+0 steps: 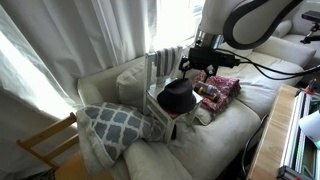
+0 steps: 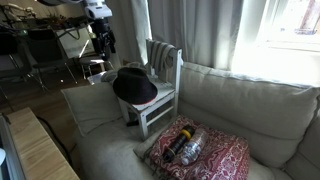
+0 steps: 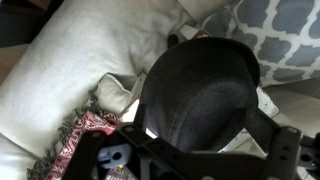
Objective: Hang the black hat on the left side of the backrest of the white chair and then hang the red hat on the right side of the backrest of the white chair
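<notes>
Black hat [image 2: 135, 87] on white chair [image 2: 165, 58] atop pale sofa [image 2: 250, 100] before curtains [image 2: 215, 30], jaws open

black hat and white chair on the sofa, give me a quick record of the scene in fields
black hat: lies on the seat of the white chair, brim past the seat edge, not hung
white chair: stands on the sofa
gripper: above the black hat, apart from it, looks open
red hat: not clearly seen
red patterned cloth: on the sofa beside the chair
grey patterned pillow: on the sofa at the chair's other side
</notes>
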